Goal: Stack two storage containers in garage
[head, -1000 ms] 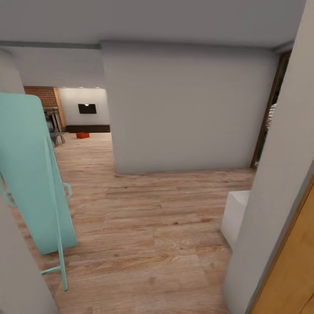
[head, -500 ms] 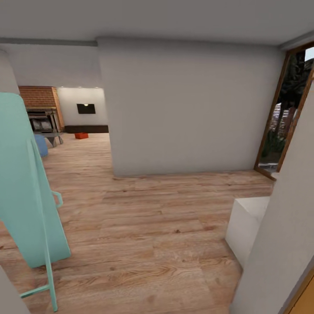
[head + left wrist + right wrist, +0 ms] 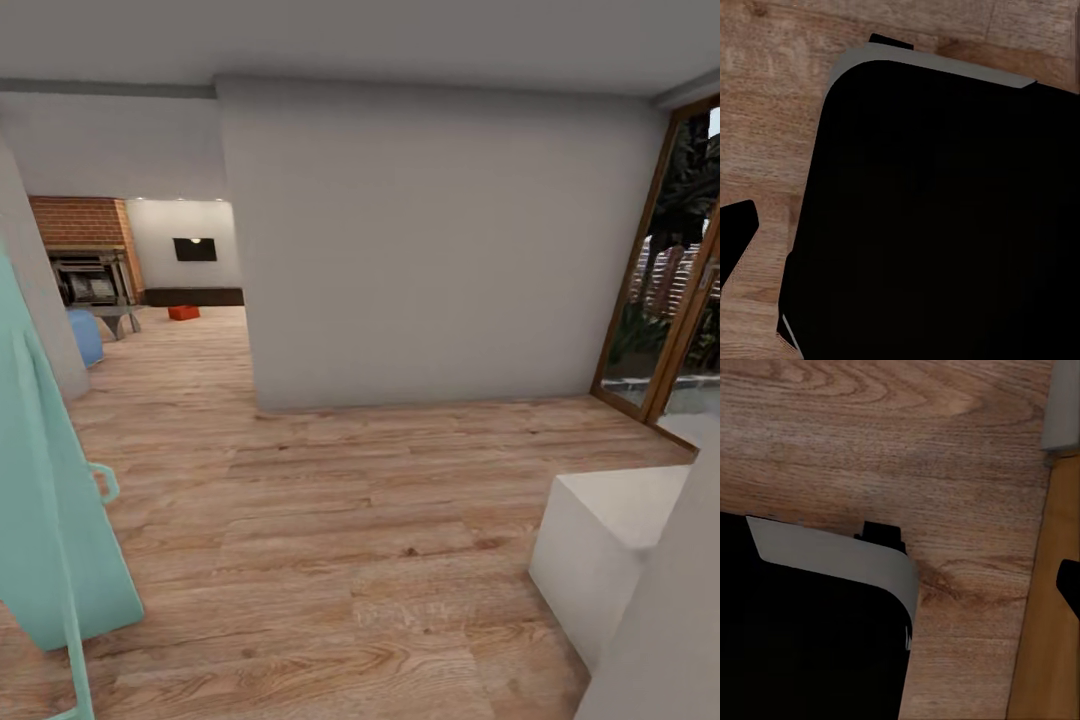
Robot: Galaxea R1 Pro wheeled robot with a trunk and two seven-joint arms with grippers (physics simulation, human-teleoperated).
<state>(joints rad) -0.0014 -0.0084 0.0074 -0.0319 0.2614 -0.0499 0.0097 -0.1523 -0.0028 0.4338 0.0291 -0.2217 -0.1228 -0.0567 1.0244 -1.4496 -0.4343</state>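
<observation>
Head view – floor: light wood plank floor (image 3: 330, 520) across lower frame, runs back to upper left.
Head view – wall: big pale grey wall block (image 3: 420, 240) centre frame.
Head view – task thing: one small orange-red rectangular open box (image 3: 183, 313), upper left, far off, on the planks just in front of a long dark low cabinet (image 3: 195, 296); 2nd box not made out.
Head view – living rm: red brick fireplace (image 3: 85, 250) at upper left edge, blue rounded seat (image 3: 86, 335) beside it, dark wall screen (image 3: 194, 249) above cabinet.
Head view – near left: tall mint-green panel on a thin frame (image 3: 45, 500), leaning, lower left.
Head view – right: white cube block (image 3: 600, 550) lower right; wood-framed glass door (image 3: 670, 290) at right edge, greenery behind.
L wrist view: black rounded robot base w/ grey rim (image 3: 937, 210) over wood planks; left gripper – cannot tell if spread or pressed together.
R wrist view: same black base, grey rim (image 3: 840, 562) lower left, planks around, orange-brown wood strip (image 3: 1050, 622) at right edge; right gripper – cannot tell either.
</observation>
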